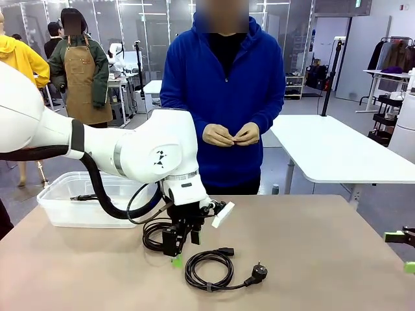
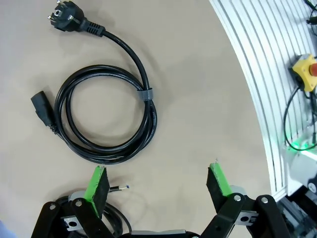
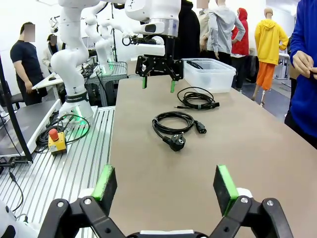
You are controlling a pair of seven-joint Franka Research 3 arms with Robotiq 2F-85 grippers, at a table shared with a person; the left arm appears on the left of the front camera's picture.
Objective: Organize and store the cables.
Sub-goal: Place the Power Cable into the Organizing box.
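Two coiled black cables lie on the tan table. The nearer cable (image 1: 209, 269) (image 2: 106, 116) (image 3: 173, 124) has a round plug end and a band around its loops. The second cable (image 1: 154, 233) (image 3: 198, 96) lies toward the bin, partly behind my left gripper. My left gripper (image 1: 183, 249) (image 2: 157, 171) (image 3: 158, 77) hangs open well above the table between the two coils, with nothing between its fingers. At the table's right edge my right gripper (image 1: 402, 251) (image 3: 166, 181) is open and holds nothing.
A clear plastic bin (image 1: 55, 207) (image 3: 218, 79) stands at the table's left with a black cable inside. A person in a blue hoodie stands at the far side, hands (image 1: 230, 135) together at the waist. An aluminium rail edge (image 2: 257, 74) borders the table.
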